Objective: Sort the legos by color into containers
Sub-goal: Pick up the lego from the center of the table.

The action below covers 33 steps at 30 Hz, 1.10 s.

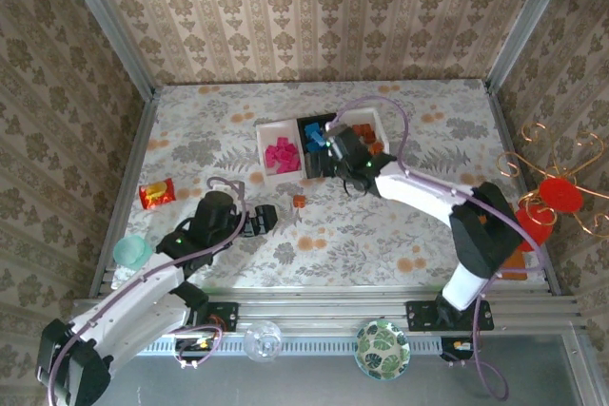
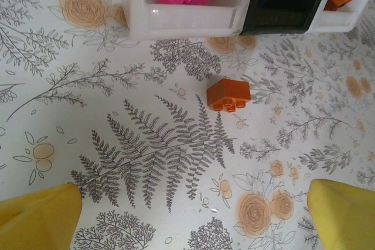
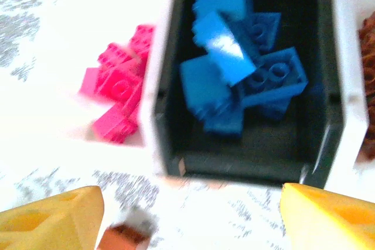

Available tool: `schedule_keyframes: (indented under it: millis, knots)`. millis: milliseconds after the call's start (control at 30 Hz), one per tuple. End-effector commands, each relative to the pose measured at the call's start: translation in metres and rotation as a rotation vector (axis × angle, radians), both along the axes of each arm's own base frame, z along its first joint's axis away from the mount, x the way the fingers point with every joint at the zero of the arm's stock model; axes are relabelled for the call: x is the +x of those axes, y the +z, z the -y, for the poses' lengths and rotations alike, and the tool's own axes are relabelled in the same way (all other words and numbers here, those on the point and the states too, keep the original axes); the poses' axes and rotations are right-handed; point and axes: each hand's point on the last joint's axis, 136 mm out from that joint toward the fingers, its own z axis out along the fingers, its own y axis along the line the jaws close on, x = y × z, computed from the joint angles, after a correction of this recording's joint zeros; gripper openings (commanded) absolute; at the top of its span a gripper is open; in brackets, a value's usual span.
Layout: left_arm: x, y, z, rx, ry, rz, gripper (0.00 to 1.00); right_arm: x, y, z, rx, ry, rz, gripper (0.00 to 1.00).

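The left hand (image 1: 259, 220) is hovering well in front of the black tray (image 3: 234, 171). Its yellow fingers (image 2: 35, 218) are standing wide apart with nothing between them. A lone orange brick (image 2: 228, 93) is lying studs-sideways on the worktop (image 2: 117, 144), between that hand and the black tray, ahead of the fingers and apart from them. The right hand (image 3: 187, 221) is hanging over the black tray's near wall, jaws spread and empty. Blue bricks (image 3: 246, 80) are lying heaped inside the tray, beyond its fingertips. Left of the black tray, the white tray (image 2: 187, 19) is holding pink bricks (image 3: 120, 98). On the black tray's right, the other white tray (image 2: 343, 20) is holding orange bricks (image 1: 364, 135).
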Motion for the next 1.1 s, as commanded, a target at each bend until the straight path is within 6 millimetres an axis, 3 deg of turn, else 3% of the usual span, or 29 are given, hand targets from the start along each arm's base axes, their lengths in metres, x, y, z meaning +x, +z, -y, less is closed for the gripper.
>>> schedule_keyframes:
  millis: [0, 200, 367, 667, 900, 1067]
  knots:
    - [0.003, 0.016, -0.009, 0.028, 0.02, 0.044, 1.0, -0.028, -0.008, -0.008, 0.011, 0.021, 0.0, 0.81]
    - [0.0, 0.026, -0.017, 0.03, 0.041, 0.069, 1.0, -0.062, -0.036, -0.039, 0.035, 0.11, -0.042, 0.82]
    - [-0.003, 0.025, -0.019, 0.025, 0.044, 0.063, 1.0, -0.055, -0.068, -0.062, 0.024, 0.13, -0.104, 0.82]
    - [-0.004, 0.018, -0.021, 0.034, 0.048, 0.055, 1.0, -0.043, -0.109, -0.076, -0.126, 0.127, -0.137, 0.78]
    - [-0.003, 0.016, -0.022, 0.036, 0.048, 0.049, 1.0, -0.043, -0.112, -0.079, -0.141, 0.141, -0.126, 0.54]
    - [-0.003, 0.016, -0.019, 0.024, 0.035, 0.049, 1.0, -0.048, -0.091, -0.076, -0.088, 0.165, -0.088, 0.38]
